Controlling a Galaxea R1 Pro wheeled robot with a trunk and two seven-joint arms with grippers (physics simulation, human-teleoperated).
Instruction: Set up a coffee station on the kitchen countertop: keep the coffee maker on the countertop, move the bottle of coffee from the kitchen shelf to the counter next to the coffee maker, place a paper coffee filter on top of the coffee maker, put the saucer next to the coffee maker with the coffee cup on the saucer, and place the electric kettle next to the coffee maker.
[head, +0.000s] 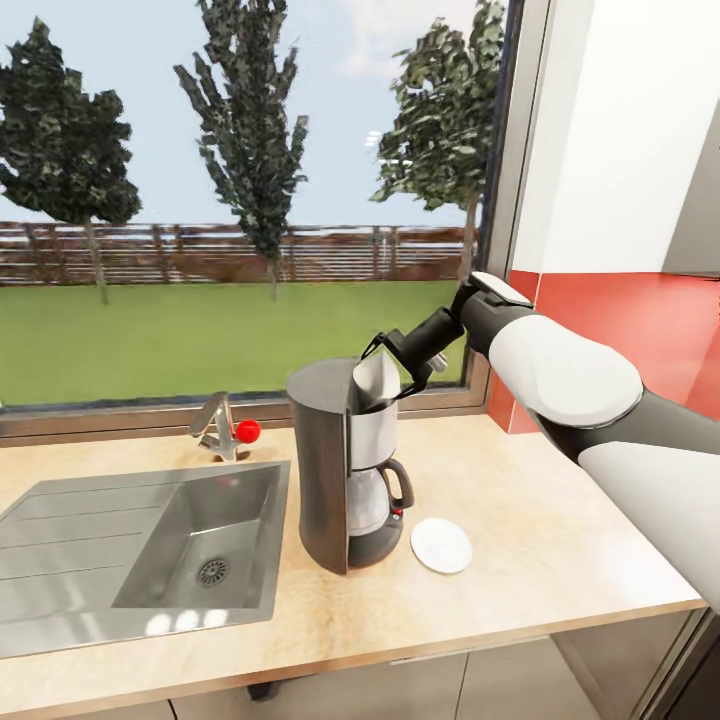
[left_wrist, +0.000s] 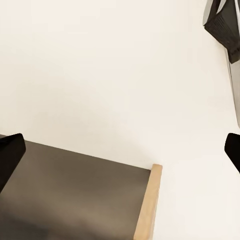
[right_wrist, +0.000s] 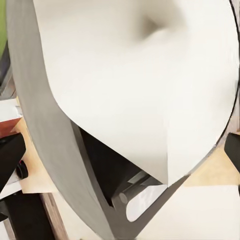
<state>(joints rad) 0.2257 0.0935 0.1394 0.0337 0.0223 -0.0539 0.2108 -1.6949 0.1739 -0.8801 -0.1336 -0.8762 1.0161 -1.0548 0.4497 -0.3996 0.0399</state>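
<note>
Your right gripper (head: 385, 372) is open around the paper coffee filter (head: 372, 384) over the coffee maker (head: 340, 460) near the kitchen countertop (head: 520, 520) back edge; seat the cone fully in the basket before withdrawing.

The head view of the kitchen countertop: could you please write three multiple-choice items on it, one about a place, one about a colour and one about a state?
1. Where does the saucer lie relative to the coffee maker?
A. In the sink
B. On the countertop on the side away from the sink
C. On top of the machine

2. What colour is the knob by the tap?
A. Red
B. Blue
C. Yellow

3. What is the right gripper doing?
A. Hanging open above the sink
B. Resting on the saucer
C. Standing open around the paper coffee filter at the top of the coffee maker

Answers: 1 B, the white plate sits on the kitchen countertop with the machine between it and the sink. 2 A, the ball at the tap's base is plainly red. 3 C, the pale cone is between the open fingers over the machine's top.
</note>
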